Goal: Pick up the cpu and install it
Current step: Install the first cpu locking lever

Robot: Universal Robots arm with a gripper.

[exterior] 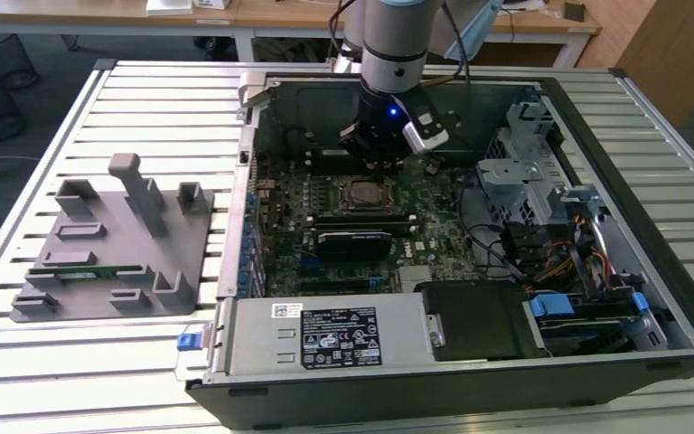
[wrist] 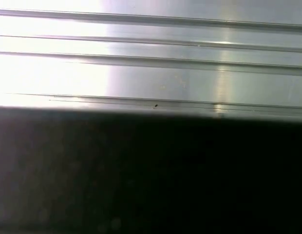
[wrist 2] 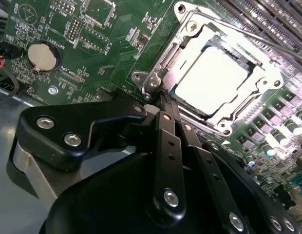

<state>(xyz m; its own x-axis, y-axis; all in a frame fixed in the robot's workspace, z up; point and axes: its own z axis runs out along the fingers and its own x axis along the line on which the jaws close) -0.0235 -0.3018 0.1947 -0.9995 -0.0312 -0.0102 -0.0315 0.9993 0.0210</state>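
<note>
I see the cpu (wrist 2: 215, 80) lying flat in its socket (wrist 2: 268, 73) on the motherboard (wrist 2: 107, 29), its silver top glaring bright in the second wrist view, with the metal socket frame around it on all sides. In the exterior view the cpu (exterior: 360, 193) is a small pale square in the middle of the board, inside the open computer case (exterior: 468, 380). My gripper (wrist 2: 163, 97) hangs just above the socket's edge, near one corner of the frame, and its black fingers (wrist 2: 169, 141) are drawn together into a narrow tip with nothing between them. From the exterior view the gripper (exterior: 378, 165) sits low over the board, a little behind the socket, with the arm (exterior: 393, 41) rising straight up from it. A round coin battery (wrist 2: 43, 56) sits on the board well apart from the socket. On the slatted table (exterior: 142, 99), toward the exterior view's left of the case, stands a grey parts holder (exterior: 118, 244) with a green memory stick (exterior: 97, 269) lying in it.
</note>
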